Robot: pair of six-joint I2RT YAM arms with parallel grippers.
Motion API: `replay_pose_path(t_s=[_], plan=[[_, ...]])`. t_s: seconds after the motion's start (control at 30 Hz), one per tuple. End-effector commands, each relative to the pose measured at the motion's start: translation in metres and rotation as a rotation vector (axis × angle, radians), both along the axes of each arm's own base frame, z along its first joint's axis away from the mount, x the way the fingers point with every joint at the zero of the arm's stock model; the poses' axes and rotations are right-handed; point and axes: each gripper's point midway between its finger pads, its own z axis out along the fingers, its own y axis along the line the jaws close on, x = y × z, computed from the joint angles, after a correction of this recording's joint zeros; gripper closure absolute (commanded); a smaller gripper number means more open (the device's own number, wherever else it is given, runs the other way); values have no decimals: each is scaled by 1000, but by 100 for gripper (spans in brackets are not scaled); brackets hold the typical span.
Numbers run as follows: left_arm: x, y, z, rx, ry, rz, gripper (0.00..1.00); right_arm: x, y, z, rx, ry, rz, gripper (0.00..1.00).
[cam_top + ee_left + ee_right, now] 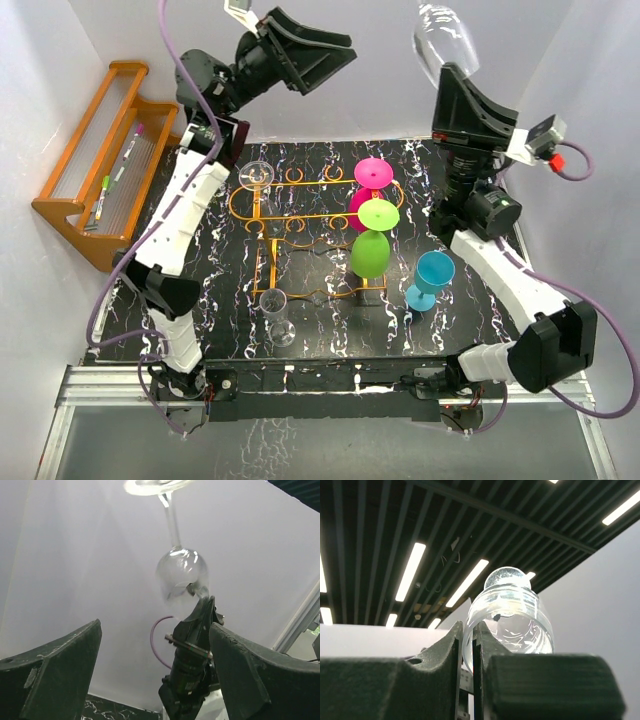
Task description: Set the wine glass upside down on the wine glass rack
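My right gripper (pixel 452 78) is raised high at the right and is shut on the rim of a clear wine glass (pixel 445 38). The glass is held bowl down with its foot up. In the right wrist view the fingers (pixel 447 650) pinch the glass wall (pixel 512 622). In the left wrist view the glass (pixel 181 572) hangs inverted above the right gripper (pixel 200 612). My left gripper (pixel 335 60) is raised at the back, open and empty (pixel 155 626), and faces the glass. The orange-gold wire rack (pixel 290 212) stands mid-table, well below both grippers.
The rack holds a clear glass (pixel 257 175), a pink glass (pixel 375 172) and a green glass (pixel 370 250), all inverted. A blue glass (pixel 432 278) and a clear glass (pixel 276 315) stand on the marbled table (pixel 320 340). A wooden shelf (pixel 105 165) with pens is at the left.
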Motion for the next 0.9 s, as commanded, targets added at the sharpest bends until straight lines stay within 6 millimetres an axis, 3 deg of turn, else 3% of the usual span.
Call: replay_pose_path(t_s=[0.0, 0.23, 0.37, 0.47, 0.57, 0.8, 0.83, 0.87], plan=[[-25, -3, 37, -103, -147, 9, 14, -63, -13, 10, 93, -274, -32, 92], [-46, -25, 48, -138, -222, -10, 19, -71, 6, 1, 80, -315, -39, 92], [-49, -22, 60, -165, -263, 31, 20, -78, 18, -1, 49, -335, -43, 92], [-50, -16, 70, -189, -294, 68, 27, -80, 21, -3, 36, -341, -62, 92], [-57, -12, 77, -199, -335, 75, 38, -75, 24, -7, 33, -323, -65, 92], [-62, -13, 74, -171, -383, 75, 78, -69, 20, -9, 61, -288, -88, 92], [-63, -13, 73, -169, -387, 74, 84, -69, 21, -9, 61, -289, -87, 92], [-63, -13, 73, -169, -389, 75, 96, -69, 22, -9, 57, -290, -85, 92]])
